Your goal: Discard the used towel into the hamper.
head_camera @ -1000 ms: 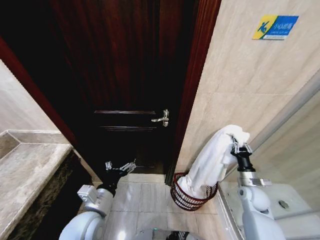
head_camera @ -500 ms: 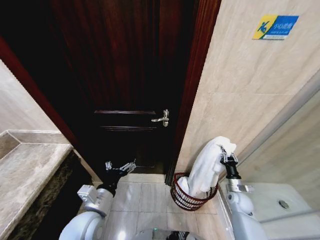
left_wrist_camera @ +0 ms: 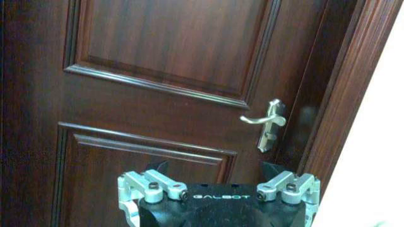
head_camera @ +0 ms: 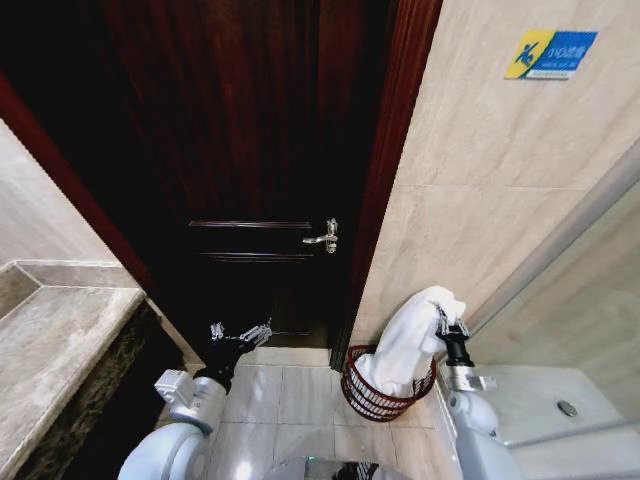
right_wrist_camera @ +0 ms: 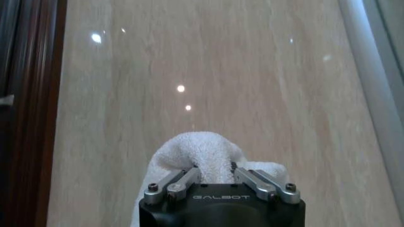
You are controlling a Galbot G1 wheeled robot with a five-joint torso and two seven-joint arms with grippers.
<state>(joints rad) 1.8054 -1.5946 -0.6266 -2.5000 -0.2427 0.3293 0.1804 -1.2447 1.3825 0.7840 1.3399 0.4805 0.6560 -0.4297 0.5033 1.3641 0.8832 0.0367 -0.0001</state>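
Right hand [head_camera: 447, 327] pinched shut on the top fold of the white towel [head_camera: 408, 345], just above and slightly to the wall side of the hamper [head_camera: 385, 388]; in the right wrist view the hand [right_wrist_camera: 215, 174] has its fingers [right_wrist_camera: 183, 178] closed on a bunch of terry cloth [right_wrist_camera: 198, 151] with the tile wall behind.

Towel hangs from the grip in a long drape; lower end already inside the hamper, upper part above the rim; not released.

Hamper stands on the floor tiles, close beside the dark wooden door [head_camera: 255, 150] frame and against the beige wall [head_camera: 480, 180].

Left hand [head_camera: 240, 335] idle, well apart from the hamper on the door side, low in front of the door; fingers spread, nothing between them; left wrist view faces the door handle [left_wrist_camera: 265, 124] with the hand [left_wrist_camera: 218, 189] open.

Risks, as judged: much of the cloth is above the rim, so opening the hand now may let it fold over the hamper's wall-side edge and slide to the floor; loops of terry could snag on a fingertip and drag the towel back out on retreat; the light wire hamper could tip or shift if the arm presses on its rim.
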